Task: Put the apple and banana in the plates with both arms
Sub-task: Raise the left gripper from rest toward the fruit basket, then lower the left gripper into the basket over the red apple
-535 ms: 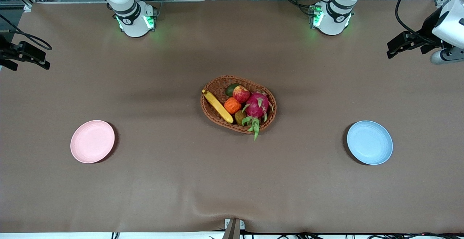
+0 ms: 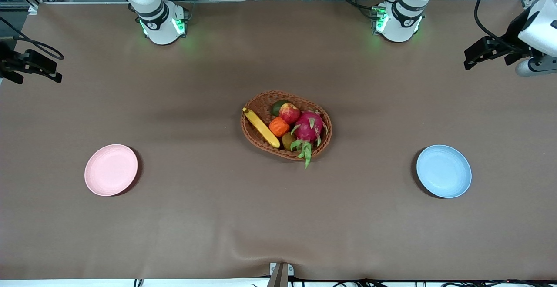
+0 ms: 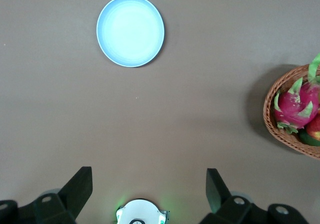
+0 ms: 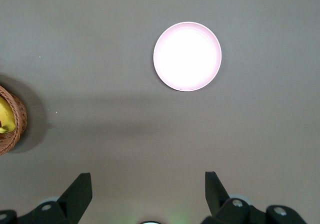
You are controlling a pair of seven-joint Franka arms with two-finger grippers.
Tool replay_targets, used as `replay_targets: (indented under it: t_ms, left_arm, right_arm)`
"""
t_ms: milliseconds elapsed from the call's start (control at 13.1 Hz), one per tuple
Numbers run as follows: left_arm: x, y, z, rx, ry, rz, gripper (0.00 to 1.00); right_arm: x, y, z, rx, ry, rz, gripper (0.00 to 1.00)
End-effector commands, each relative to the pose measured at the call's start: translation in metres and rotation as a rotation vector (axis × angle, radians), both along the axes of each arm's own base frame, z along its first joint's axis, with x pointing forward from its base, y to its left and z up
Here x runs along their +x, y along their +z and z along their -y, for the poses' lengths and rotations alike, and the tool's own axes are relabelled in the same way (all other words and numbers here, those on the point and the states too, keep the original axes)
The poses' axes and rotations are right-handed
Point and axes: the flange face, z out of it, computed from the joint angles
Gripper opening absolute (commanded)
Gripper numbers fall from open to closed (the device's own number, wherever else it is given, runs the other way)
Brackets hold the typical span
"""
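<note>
The basket (image 2: pixel 286 125) sits mid-table holding the banana (image 2: pixel 261 127) along its rim toward the right arm's end, the apple (image 2: pixel 289 113) beside an orange fruit (image 2: pixel 279 126), and a dragon fruit (image 2: pixel 308 128). The pink plate (image 2: pixel 111 169) lies bare toward the right arm's end, the blue plate (image 2: pixel 444 171) toward the left arm's end, both nearer the camera than the basket.

The front view shows dark and white hardware at its side edges. The wrist views show the grippers plainly: the left gripper (image 3: pixel 149 194) hangs high with fingers spread wide and nothing between them (blue plate and basket edge below), and the right gripper (image 4: pixel 148 196) likewise, above the pink plate.
</note>
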Motion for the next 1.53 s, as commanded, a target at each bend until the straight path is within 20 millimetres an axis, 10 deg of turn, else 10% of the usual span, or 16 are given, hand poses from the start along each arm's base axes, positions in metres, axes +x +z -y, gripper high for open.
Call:
replay_targets:
  t_ms: [0,382,918,1453]
  left_arm:
    - [0.014,-0.02,0.044,-0.057,-0.073,-0.046,1.0]
    - [0.038,-0.094,0.172,-0.076,0.076,-0.026,1.0]
    - [-0.003,-0.24,0.358,0.032,0.438,-0.04,1.0]
    - [-0.026,-0.337,0.415,0.096,0.665,-0.024,1.0]
  right_arm:
    - [0.001,0.0,-0.003,0.005,0.002,-0.006,1.0]
    - [0.001,-0.008,-0.002,0.007,0.0,-0.018,1.0]
    - [0.001,-0.014,0.002,0.015,-0.009,-0.033,1.0]
    - [0.002,-0.02,0.004,0.016,-0.01,-0.047,1.0]
